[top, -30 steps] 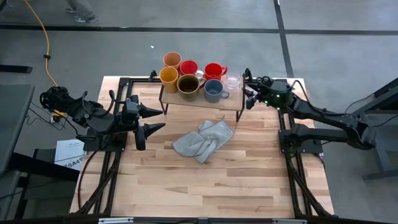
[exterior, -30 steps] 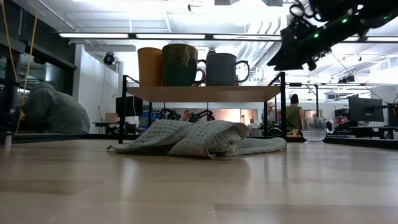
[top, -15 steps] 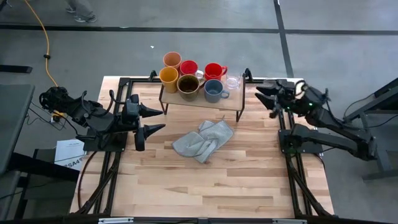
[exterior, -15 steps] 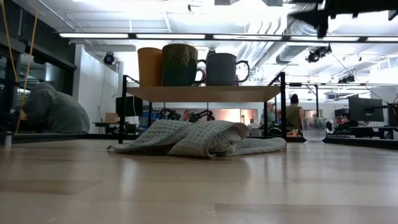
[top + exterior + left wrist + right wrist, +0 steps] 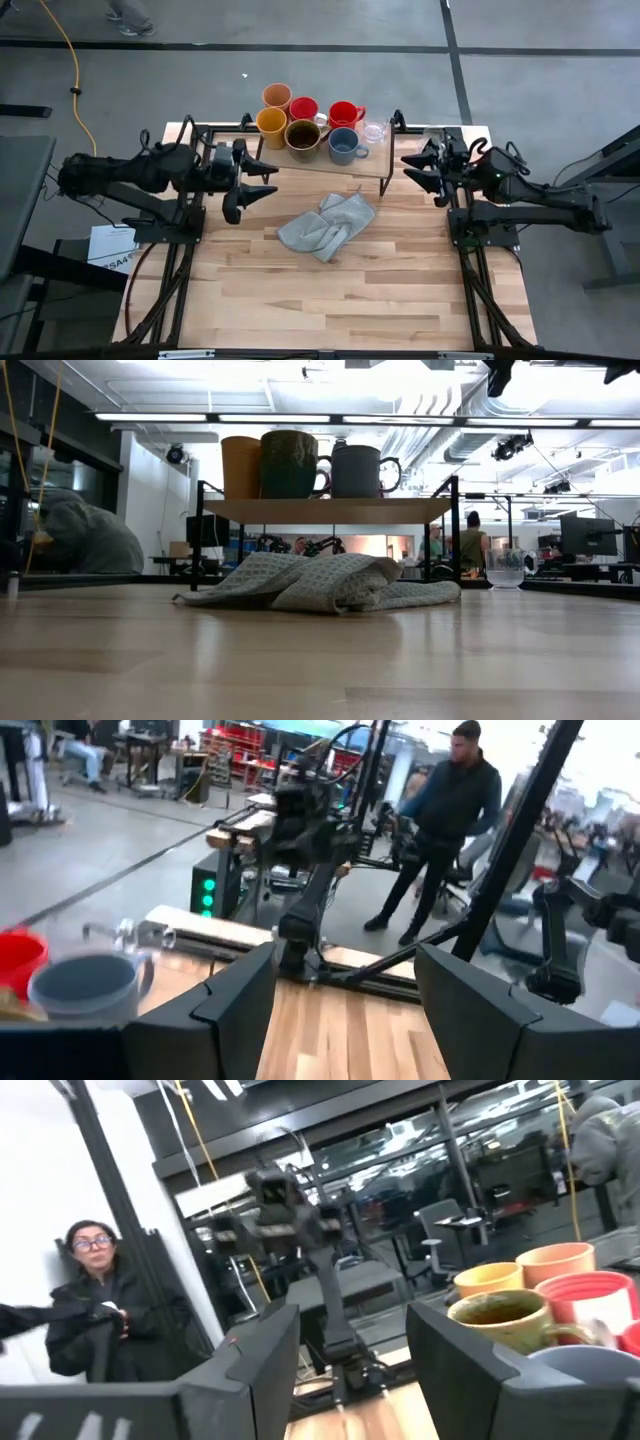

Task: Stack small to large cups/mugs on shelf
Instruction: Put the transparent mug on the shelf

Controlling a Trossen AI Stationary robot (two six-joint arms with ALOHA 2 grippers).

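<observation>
Shelf [image 5: 372, 166], light wood on black legs, far centre of table. It holds upright cups: peach tumbler [image 5: 277, 96], yellow [image 5: 271, 122], brown [image 5: 302, 135], grey-blue [image 5: 343, 146], two red mugs [image 5: 303, 109], clear glass cup [image 5: 374, 132].

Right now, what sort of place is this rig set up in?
Probably a robotics lab or workshop: grey concrete floor, ceiling strip lights, and more robot arms on benches, with people standing behind them.

Your robotics lab: concrete floor [image 5: 540, 40], ceiling strip lights [image 5: 300, 418], monitors [image 5: 588, 538], people [image 5: 445, 830] at benches beyond.
</observation>
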